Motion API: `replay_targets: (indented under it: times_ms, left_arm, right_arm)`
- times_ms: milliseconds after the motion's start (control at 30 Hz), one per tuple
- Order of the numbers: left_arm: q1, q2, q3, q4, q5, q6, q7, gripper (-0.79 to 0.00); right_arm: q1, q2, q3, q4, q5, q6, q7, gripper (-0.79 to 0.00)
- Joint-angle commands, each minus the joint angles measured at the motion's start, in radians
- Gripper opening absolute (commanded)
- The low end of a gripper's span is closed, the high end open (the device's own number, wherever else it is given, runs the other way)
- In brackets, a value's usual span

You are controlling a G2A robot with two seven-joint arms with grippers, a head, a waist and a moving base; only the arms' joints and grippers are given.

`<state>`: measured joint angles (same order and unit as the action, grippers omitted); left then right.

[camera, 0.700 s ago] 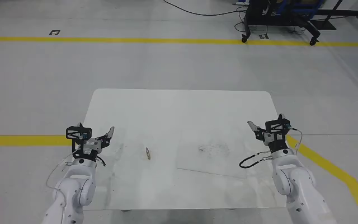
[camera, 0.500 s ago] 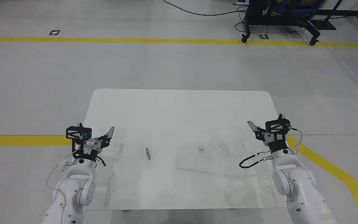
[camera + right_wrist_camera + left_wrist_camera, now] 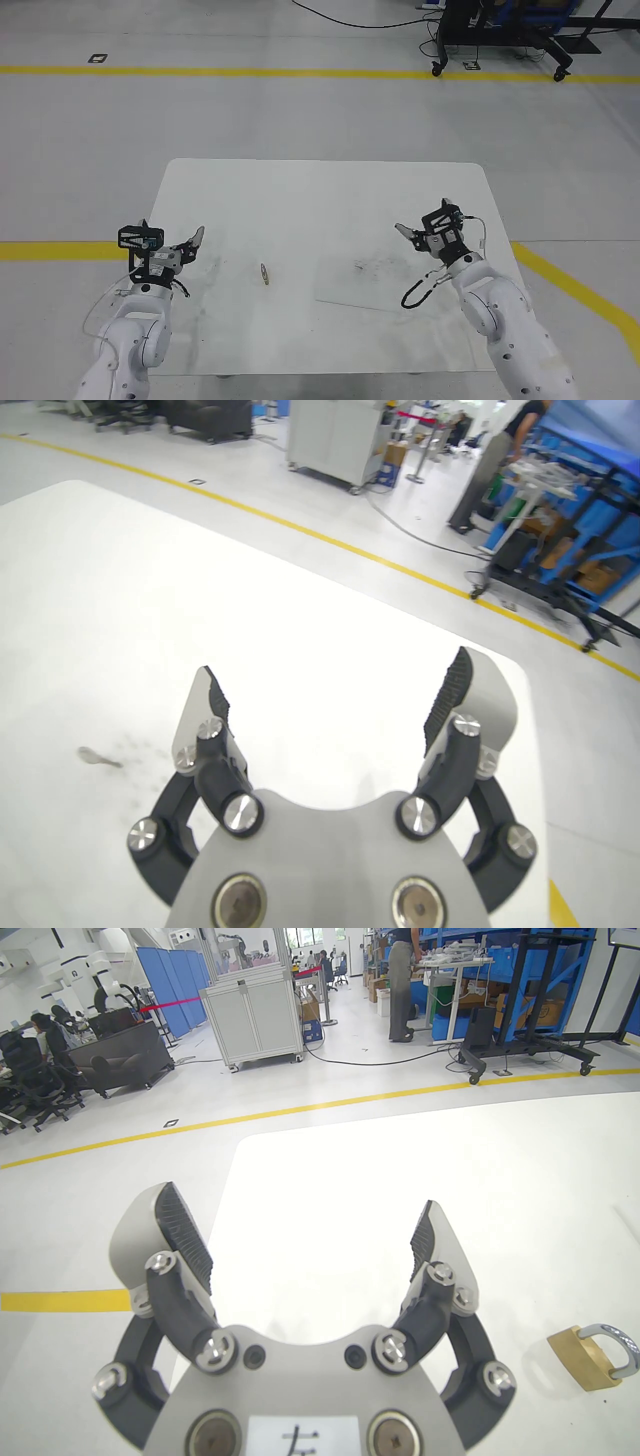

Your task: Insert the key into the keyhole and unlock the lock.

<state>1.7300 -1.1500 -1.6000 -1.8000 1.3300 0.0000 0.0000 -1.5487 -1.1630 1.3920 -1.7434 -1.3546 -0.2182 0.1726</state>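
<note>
A small brass padlock (image 3: 264,272) with a silver shackle lies on the white table (image 3: 330,190), left of the middle; the left wrist view shows the padlock (image 3: 590,1358) flat on its side. My left gripper (image 3: 170,240) hangs open near the table's left edge, a short way from the padlock, and its ribbed pads (image 3: 182,1238) hold nothing. A small silver key (image 3: 97,757) lies among dark smudges on the table. My right gripper (image 3: 422,220) is open over the right half of the table, beside the smudged patch, and in its wrist view the right gripper (image 3: 335,670) is empty.
A faint rectangular sheet outline (image 3: 380,285) with dark smudges (image 3: 378,265) marks the table right of centre. The table's far right corner (image 3: 520,680) is close to the right gripper. Yellow floor lines and a wheeled rack (image 3: 500,30) lie well beyond the table.
The right arm has swung from the table's right edge inward toward the smudged patch. The left arm and the padlock have stayed put.
</note>
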Motion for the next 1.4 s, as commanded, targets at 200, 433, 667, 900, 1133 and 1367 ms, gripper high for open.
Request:
replay_targets:
  times_ms: [200, 433, 667, 900, 1133, 1367]
  left_arm:
    - [0.0, 0.0, 0.0, 0.0, 0.0, 0.0, 0.0, 0.0]
    - [0.0, 0.0, 0.0, 0.0, 0.0, 0.0, 0.0, 0.0]
    - [0.0, 0.0, 0.0, 0.0, 0.0, 0.0, 0.0, 0.0]
    - [0.0, 0.0, 0.0, 0.0, 0.0, 0.0, 0.0, 0.0]
    - [0.0, 0.0, 0.0, 0.0, 0.0, 0.0, 0.0, 0.0]
    - [0.0, 0.0, 0.0, 0.0, 0.0, 0.0, 0.0, 0.0]
  right_arm:
    - [0.056, -0.006, -0.048, 0.014, 0.022, -0.017, 0.066, 0.0]
    - [0.051, -0.005, -0.053, 0.028, 0.077, -0.099, 0.044, 0.0]
    - [0.09, 0.023, -0.079, 0.049, -0.045, -0.511, 0.089, 0.0]
    - [0.1, 0.031, -0.136, 0.041, -0.171, -0.571, 0.141, -0.369]
    - [0.147, 0.026, -0.193, 0.095, -0.168, -0.575, 0.19, -0.425]
    - [0.176, 0.022, -0.224, 0.126, -0.142, -0.556, 0.223, -0.68]
